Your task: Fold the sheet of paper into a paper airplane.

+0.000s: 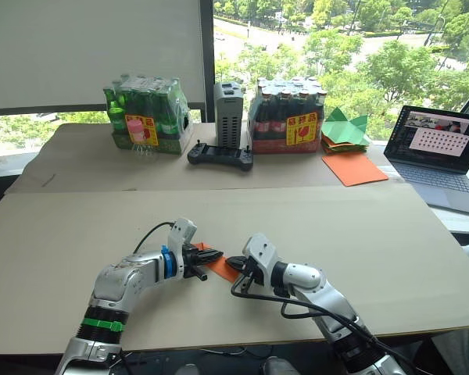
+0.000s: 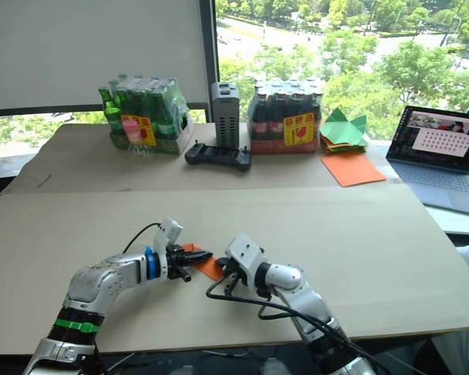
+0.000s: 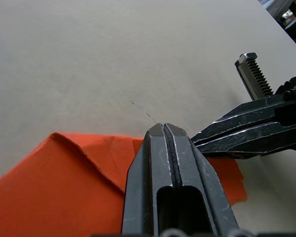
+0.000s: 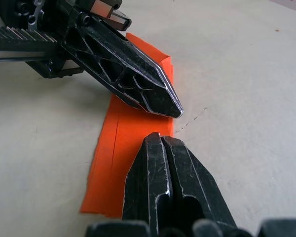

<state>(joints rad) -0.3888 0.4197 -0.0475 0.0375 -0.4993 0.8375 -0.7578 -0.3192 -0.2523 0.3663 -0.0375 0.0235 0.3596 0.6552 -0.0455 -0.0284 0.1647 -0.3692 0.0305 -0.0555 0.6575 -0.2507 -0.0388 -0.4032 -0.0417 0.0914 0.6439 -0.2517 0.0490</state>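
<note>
Paper (image 1: 221, 269), folded narrow on the surface (image 1: 375, 234), could skid or crumple as both pressed-together pincers, left (image 1: 213, 255) and right (image 1: 236, 262), press it.

Silver-grey metal arms with black cables; the left arm (image 1: 129, 281) carries a blue ring and green band. Each gripper has black, scuffed, pointed fingers (image 3: 175, 182) and a toothed rack.

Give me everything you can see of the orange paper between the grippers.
The sheet of paper is thin bright orange paper, folded into a narrow layered strip with crease lines and one angled flap. It lies flat on the table, near its front edge. The left gripper and right gripper, fingers closed, press down on it from opposite sides.
</note>
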